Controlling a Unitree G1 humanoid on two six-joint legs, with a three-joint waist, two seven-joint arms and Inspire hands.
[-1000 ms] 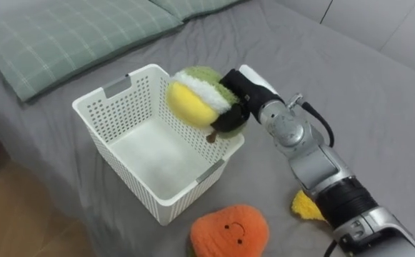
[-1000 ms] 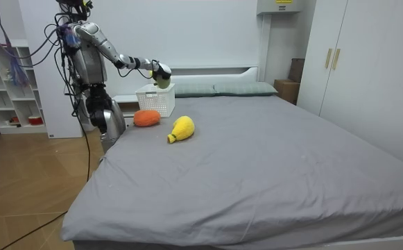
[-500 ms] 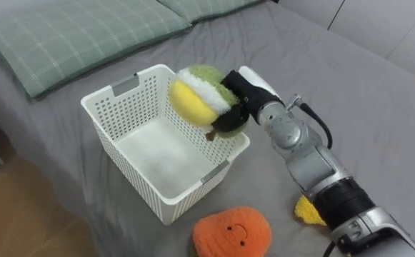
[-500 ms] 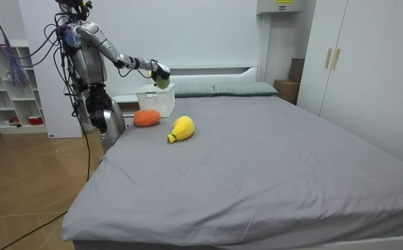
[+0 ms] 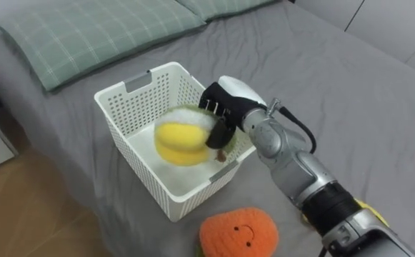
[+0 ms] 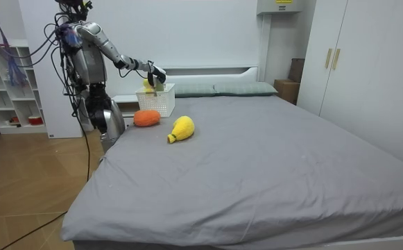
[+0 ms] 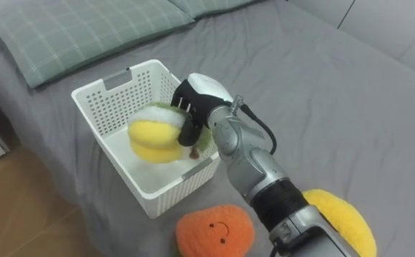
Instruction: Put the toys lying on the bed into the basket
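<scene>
A round yellow, white and green plush toy (image 5: 181, 140) is inside the white mesh basket (image 5: 125, 96) on the grey bed, just below its right rim. My right hand (image 5: 225, 100) hovers over that rim with its fingers loosened and pointing nearly sideways, the toy still between them. An orange plush toy (image 5: 239, 232) with a smiling face lies in front of the basket. A yellow plush toy (image 7: 343, 214) lies to my right, beside my forearm. In the room view I stand at the bed's side near its head, arm stretched over the basket (image 6: 156, 103).
Green checked pillows (image 5: 100, 28) lie behind the basket. The bed's edge and wooden floor (image 5: 21, 207) are at my left. Grey sheet (image 5: 350, 93) stretches wide to the right. A shelf unit (image 6: 10, 87) stands at the room view's left.
The green and yellow toy has gone down into the basket, still between my right hand's fingers. The hand moved slightly left over the rim and loosened. The camera shifted a little.
</scene>
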